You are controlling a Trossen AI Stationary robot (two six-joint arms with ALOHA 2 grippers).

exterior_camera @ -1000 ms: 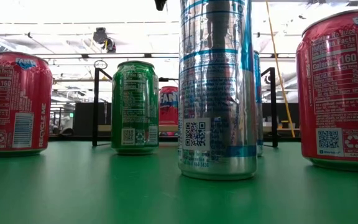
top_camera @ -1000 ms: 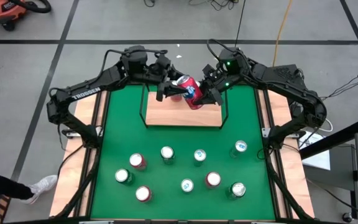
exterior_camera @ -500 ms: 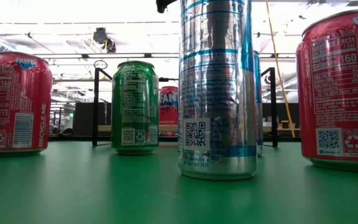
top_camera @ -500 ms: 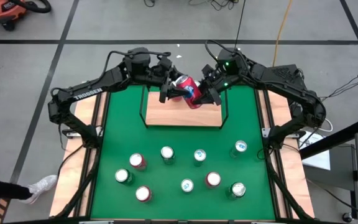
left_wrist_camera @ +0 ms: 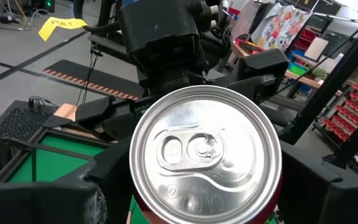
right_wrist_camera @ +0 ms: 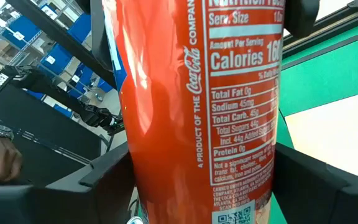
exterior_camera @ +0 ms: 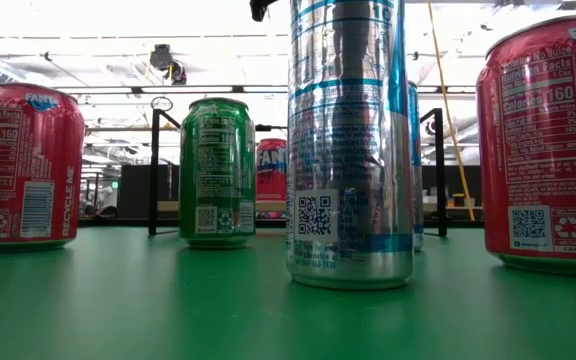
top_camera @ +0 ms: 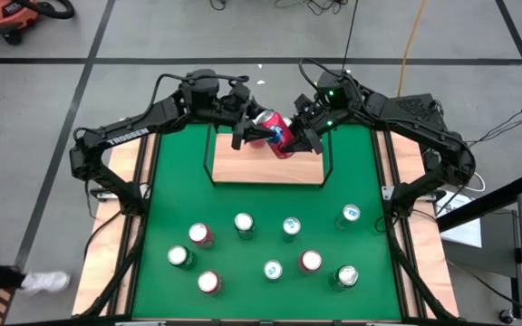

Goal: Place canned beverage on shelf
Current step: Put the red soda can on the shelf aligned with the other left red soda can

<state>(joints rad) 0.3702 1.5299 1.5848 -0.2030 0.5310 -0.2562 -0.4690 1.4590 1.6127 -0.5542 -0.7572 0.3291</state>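
Nine upright cans (top_camera: 244,222) stand in loose rows on the green mat (top_camera: 166,199) on the near side of the shelf (top_camera: 267,166). Above the shelf's back rail, a red can (top_camera: 276,132) hangs tilted between both arms. The right claw (top_camera: 299,136) grips its body, fingers on either side. The left claw (top_camera: 246,134) meets its silver top, fingers spread around it; a firm hold cannot be confirmed.
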